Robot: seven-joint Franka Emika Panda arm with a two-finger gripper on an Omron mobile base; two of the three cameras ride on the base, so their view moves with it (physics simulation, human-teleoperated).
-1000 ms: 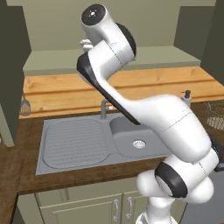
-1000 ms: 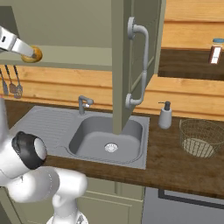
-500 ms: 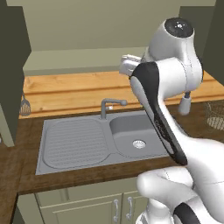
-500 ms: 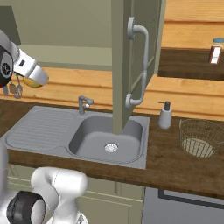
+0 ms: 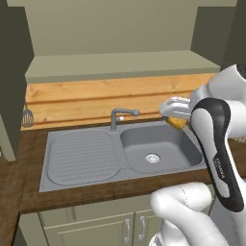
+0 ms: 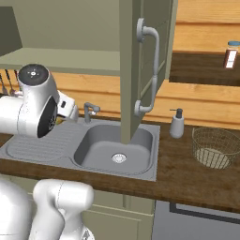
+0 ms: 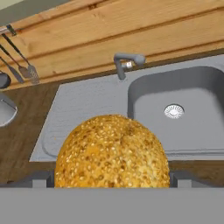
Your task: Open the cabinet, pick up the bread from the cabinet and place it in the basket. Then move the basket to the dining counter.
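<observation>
The bread, a seeded yellow-orange lump, sits between my gripper's fingertips, and the gripper is shut on it. In the left base view the gripper hangs over the right rim of the sink with the bread under it. The cabinet stands open above the worktop, and its door with a long silver handle juts out over the sink. The wire basket rests on the dark worktop at the right, well away from the gripper. The dining counter is out of view.
A steel sink with drainboard and faucet lies below the gripper. A soap dispenser stands between sink and basket. Utensils hang on the wood backsplash at the left. The open door's edge is close to my arm.
My arm has swung right and down from the cabinet opening, carrying the bread, and now holds it above the sink. The basket and the door have not moved.
</observation>
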